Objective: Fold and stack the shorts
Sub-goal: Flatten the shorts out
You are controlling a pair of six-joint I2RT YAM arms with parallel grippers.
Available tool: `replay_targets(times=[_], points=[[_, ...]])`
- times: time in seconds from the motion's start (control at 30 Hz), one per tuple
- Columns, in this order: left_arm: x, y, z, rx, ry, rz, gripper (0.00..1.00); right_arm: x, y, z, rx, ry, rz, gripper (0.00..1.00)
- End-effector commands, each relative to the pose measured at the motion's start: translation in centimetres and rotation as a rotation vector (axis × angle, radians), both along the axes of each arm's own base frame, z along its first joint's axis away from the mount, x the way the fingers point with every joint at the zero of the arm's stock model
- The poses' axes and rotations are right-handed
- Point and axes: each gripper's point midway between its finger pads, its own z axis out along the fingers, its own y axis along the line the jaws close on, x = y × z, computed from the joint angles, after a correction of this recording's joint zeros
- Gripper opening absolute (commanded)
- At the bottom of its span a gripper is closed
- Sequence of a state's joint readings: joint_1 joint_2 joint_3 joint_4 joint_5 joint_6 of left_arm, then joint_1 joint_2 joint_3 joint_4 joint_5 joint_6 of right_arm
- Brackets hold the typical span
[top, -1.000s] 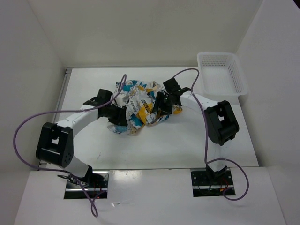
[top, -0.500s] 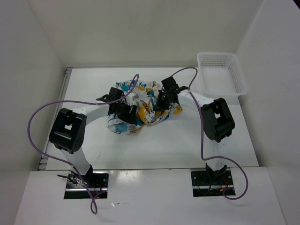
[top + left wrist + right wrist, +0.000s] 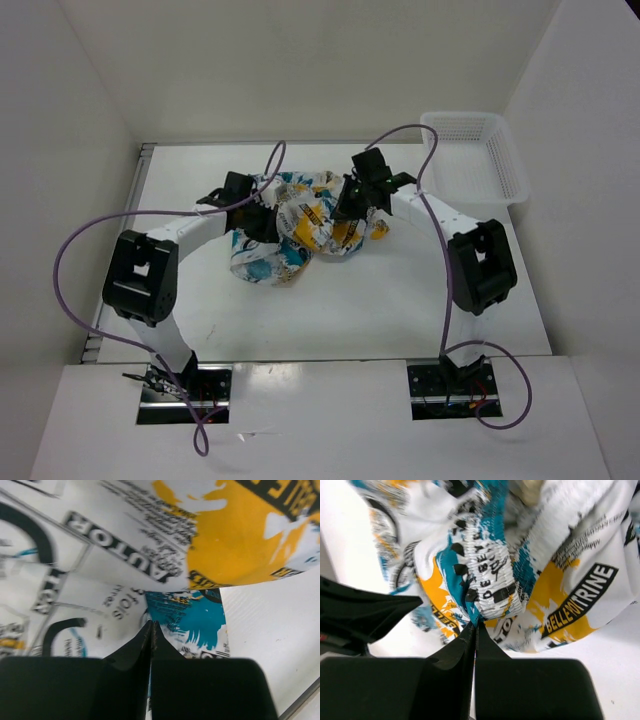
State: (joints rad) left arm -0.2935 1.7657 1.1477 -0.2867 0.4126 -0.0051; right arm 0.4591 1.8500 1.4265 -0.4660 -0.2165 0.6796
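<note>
The shorts (image 3: 300,225) lie crumpled in the middle of the table, white with a teal, yellow and black print. My left gripper (image 3: 262,218) is at their left side, my right gripper (image 3: 352,205) at their right. In the left wrist view the left gripper (image 3: 151,624) is shut, its tips over the printed fabric (image 3: 125,555) with nothing between them. Seen from the right wrist, the right gripper (image 3: 475,622) is shut on a teal edge just below the gathered waistband (image 3: 492,575) of the shorts (image 3: 560,580).
A white mesh basket (image 3: 475,160) stands at the back right of the table. White walls enclose the table on the left, back and right. Purple cables arc over both arms. A dark part of the left arm (image 3: 360,615) shows in the right wrist view.
Both grippers have closed, the right one on the shorts. The left gripper moved in toward the heap and slightly back. The fabric is bunched higher between the two grippers.
</note>
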Motion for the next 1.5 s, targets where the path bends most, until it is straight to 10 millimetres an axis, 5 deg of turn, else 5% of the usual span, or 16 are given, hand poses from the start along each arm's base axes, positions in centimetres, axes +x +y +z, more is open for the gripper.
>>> replay_targets(times=[0.0,0.13,0.27,0.3,0.33,0.37,0.5,0.63,0.73,0.93,1.07,1.1,1.17,1.23,1.47], points=[[1.5,0.0,4.0,-0.039,-0.09,0.001,0.0,1.4,-0.4,6.0,0.031,-0.134,-0.005,0.0],[0.9,0.7,5.3,-0.034,-0.163,0.021,0.0,1.5,-0.8,6.4,0.034,-0.142,-0.014,0.0],[-0.1,0.1,4.2,-0.063,-0.108,-0.013,0.02,1.4,-0.6,6.9,0.049,-0.144,-0.015,0.0],[0.0,-0.3,4.2,-0.077,-0.101,-0.025,0.12,1.4,-0.6,6.9,0.049,-0.144,-0.015,0.0],[0.3,-0.8,3.5,-0.074,-0.086,-0.034,0.38,1.4,-0.6,6.9,0.049,-0.144,-0.015,0.0],[0.0,-1.5,3.1,-0.048,-0.075,-0.045,0.49,1.8,-1.2,6.9,0.04,-0.147,-0.034,0.0],[-0.1,-0.5,1.1,0.03,-0.055,-0.007,0.53,3.1,-4.6,8.6,0.042,-0.188,-0.115,0.0],[0.6,-0.2,0.5,0.049,-0.079,0.013,0.51,4.2,-7.6,9.9,0.061,-0.208,-0.148,0.0],[1.5,0.2,-0.4,0.083,-0.073,0.034,0.51,4.0,-7.6,10.2,0.055,-0.215,-0.127,0.0],[2.7,0.5,-2.5,0.124,-0.058,0.056,0.34,3.6,-7.7,9.8,0.052,-0.206,-0.127,0.0],[3.4,-0.5,-2.7,0.102,-0.068,0.036,0.45,3.8,-8.3,10.2,0.048,-0.218,-0.143,0.0],[3.3,-0.5,-3.1,0.105,-0.06,0.035,0.43,3.8,-8.3,10.2,0.048,-0.218,-0.143,0.0],[3.3,0.1,-3.2,0.134,-0.052,0.051,0.16,3.8,-8.3,10.2,0.048,-0.218,-0.143,0.0],[3.4,0.5,-2.6,0.15,-0.066,0.066,0.02,3.8,-8.3,10.2,0.048,-0.218,-0.143,0.0],[3.7,3.0,5.0,0.101,-0.195,0.135,0.0,3.6,-8.5,10.6,0.036,-0.224,-0.142,0.0]])
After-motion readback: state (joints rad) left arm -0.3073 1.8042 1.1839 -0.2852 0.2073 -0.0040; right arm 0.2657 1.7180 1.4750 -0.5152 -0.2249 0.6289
